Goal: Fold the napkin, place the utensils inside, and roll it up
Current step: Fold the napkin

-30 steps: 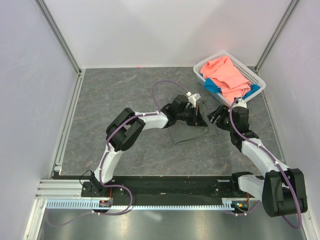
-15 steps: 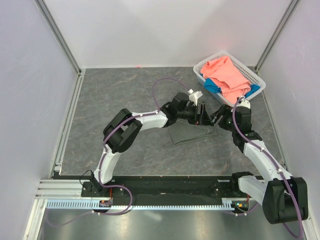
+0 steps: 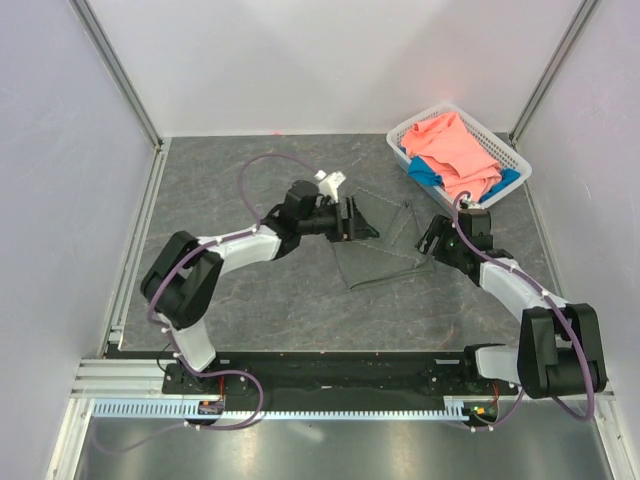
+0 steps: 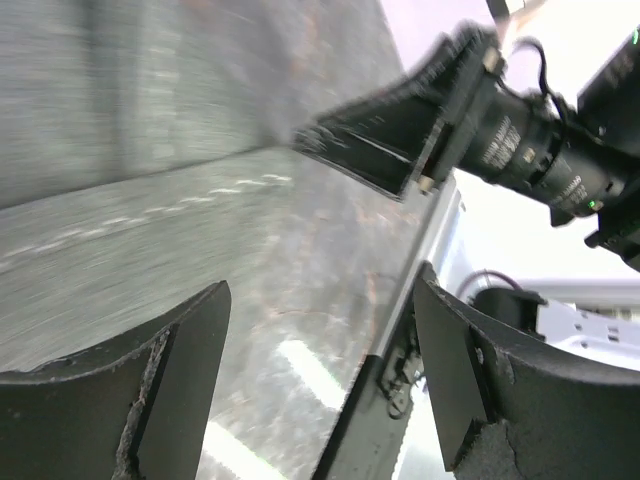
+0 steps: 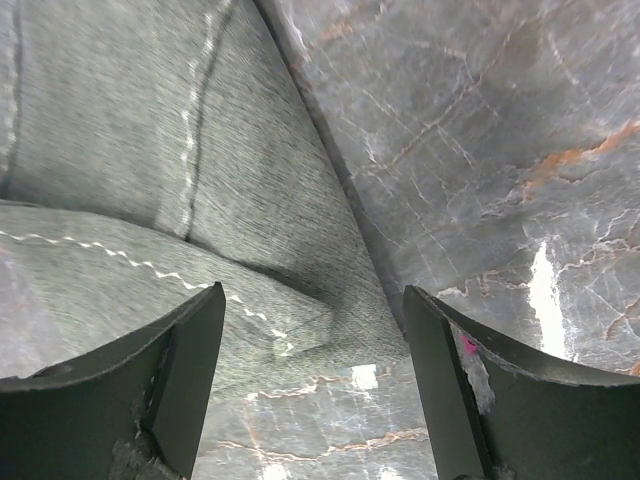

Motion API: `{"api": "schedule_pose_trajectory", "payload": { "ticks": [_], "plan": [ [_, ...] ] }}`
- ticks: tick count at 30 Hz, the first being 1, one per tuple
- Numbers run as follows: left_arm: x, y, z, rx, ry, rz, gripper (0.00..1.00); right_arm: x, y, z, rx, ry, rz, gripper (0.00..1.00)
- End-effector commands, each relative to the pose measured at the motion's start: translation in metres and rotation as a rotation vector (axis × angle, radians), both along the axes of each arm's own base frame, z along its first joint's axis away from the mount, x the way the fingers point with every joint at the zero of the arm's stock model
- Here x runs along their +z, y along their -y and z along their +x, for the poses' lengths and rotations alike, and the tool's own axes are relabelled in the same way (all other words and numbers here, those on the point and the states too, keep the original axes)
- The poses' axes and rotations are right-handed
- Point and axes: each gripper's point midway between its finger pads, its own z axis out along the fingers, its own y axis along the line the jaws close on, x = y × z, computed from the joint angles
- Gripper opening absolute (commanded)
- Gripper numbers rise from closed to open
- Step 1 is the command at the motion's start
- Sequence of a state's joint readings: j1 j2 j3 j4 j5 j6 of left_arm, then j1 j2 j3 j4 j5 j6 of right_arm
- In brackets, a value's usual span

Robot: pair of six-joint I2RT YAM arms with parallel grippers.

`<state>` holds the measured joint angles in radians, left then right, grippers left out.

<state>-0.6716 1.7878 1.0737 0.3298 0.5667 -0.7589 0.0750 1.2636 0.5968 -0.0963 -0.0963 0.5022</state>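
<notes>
Grey marbled worktop (image 3: 230, 190) is carrying everything. Fingers (image 4: 180, 370) of the left gripper (image 3: 360, 220) are standing released, gripping nothing, at the left edge of the napkin (image 3: 385, 250). The right gripper (image 3: 428, 238) is spreading its fingers (image 5: 190, 370) empty over the napkin's right edge, where a fold is showing. Beyond the napkin's far right corner, a white basket (image 3: 520, 165) is holding a salmon-pink cloth (image 3: 455, 150) and a blue cloth (image 3: 425, 172).

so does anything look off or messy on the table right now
Mainly the napkin. It lies at a slant to the table edges, and the right wrist view shows its layers overlapping unevenly, with one corner rumpled. The pink cloth is heaped loosely in the basket. Nothing looks spilled or damaged.
</notes>
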Motion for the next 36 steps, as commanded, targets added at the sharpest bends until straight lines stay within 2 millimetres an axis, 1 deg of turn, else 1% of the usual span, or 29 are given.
{"api": "schedule_pose_trajectory", "payload": {
  "ticks": [1,2,4,5,7,9,11,12,15,17,18,20,21,23,25,27,28,30,31,32,33,34,35,36],
  "plan": [
    [0.014,-0.033,0.009,0.067,0.063,-0.005,0.81,-0.001,-0.001,0.007,0.037,-0.014,-0.011,0.81],
    [0.013,-0.043,0.010,0.085,0.060,-0.002,0.81,-0.004,-0.002,0.005,0.045,-0.025,-0.007,0.81],
    [0.013,-0.050,0.012,0.100,0.058,0.000,0.81,-0.014,-0.003,0.003,0.051,-0.057,-0.006,0.81],
    [0.011,-0.056,0.013,0.111,0.055,0.001,0.81,-0.016,-0.002,0.003,0.048,-0.063,-0.009,0.81],
    [0.011,-0.061,0.014,0.122,0.054,0.003,0.81,-0.023,-0.001,0.001,0.052,-0.083,-0.015,0.80],
    [0.008,-0.065,0.015,0.129,0.046,0.004,0.81,-0.024,-0.002,0.002,0.057,-0.089,-0.013,0.79],
    [0.007,-0.068,0.015,0.130,0.035,0.002,0.81,-0.027,-0.003,0.001,0.061,-0.099,-0.013,0.73],
    [0.007,-0.068,0.014,0.128,0.031,0.000,0.81,-0.027,-0.003,0.001,0.063,-0.099,-0.011,0.67],
    [0.007,-0.071,0.013,0.134,0.030,-0.004,0.81,-0.028,-0.005,0.000,0.065,-0.103,-0.003,0.55],
    [0.004,-0.073,0.011,0.136,0.022,0.002,0.81,-0.030,-0.009,-0.002,0.080,-0.115,0.016,0.49],
    [0.004,-0.074,0.011,0.138,0.025,0.001,0.81,-0.032,-0.010,-0.003,0.086,-0.121,0.022,0.42],
    [-0.001,-0.078,0.009,0.145,0.009,0.009,0.81,-0.035,-0.014,-0.006,0.105,-0.136,0.041,0.34],
    [-0.001,-0.079,0.009,0.152,0.005,0.011,0.81,-0.037,-0.016,-0.008,0.111,-0.143,0.052,0.27],
    [-0.005,-0.086,0.007,0.169,-0.011,0.024,0.81,-0.037,-0.023,-0.010,0.132,-0.140,0.082,0.23],
    [-0.009,-0.096,0.007,0.201,-0.021,0.043,0.81,-0.039,-0.027,-0.014,0.138,-0.144,0.102,0.16],
    [-0.017,-0.107,0.007,0.241,-0.041,0.079,0.81,-0.040,-0.034,-0.016,0.143,-0.142,0.118,0.11],
    [-0.024,-0.115,0.005,0.262,-0.055,0.099,0.81,-0.040,-0.041,-0.018,0.157,-0.143,0.124,0.11],
    [-0.027,-0.127,0.002,0.300,-0.062,0.123,0.81,-0.043,-0.050,-0.022,0.169,-0.148,0.138,0.09],
    [-0.036,-0.135,-0.003,0.319,-0.081,0.144,0.81,-0.043,-0.061,-0.024,0.180,-0.150,0.158,0.08],
    [-0.033,-0.140,-0.005,0.337,-0.074,0.145,0.81,-0.042,-0.067,-0.022,0.186,-0.134,0.167,0.07],
    [-0.040,-0.147,-0.007,0.364,-0.089,0.171,0.81,-0.045,-0.076,-0.027,0.199,-0.143,0.173,0.06],
    [-0.049,-0.157,-0.011,0.388,-0.107,0.193,0.81,-0.041,-0.084,-0.023,0.188,-0.119,0.202,0.05],
    [-0.046,-0.163,-0.013,0.406,-0.098,0.195,0.81,-0.043,-0.090,-0.027,0.184,-0.120,0.220,0.04],
    [-0.050,-0.171,-0.015,0.439,-0.105,0.220,0.81,-0.042,-0.101,-0.030,0.202,-0.112,0.232,0.03]
  ]
}}
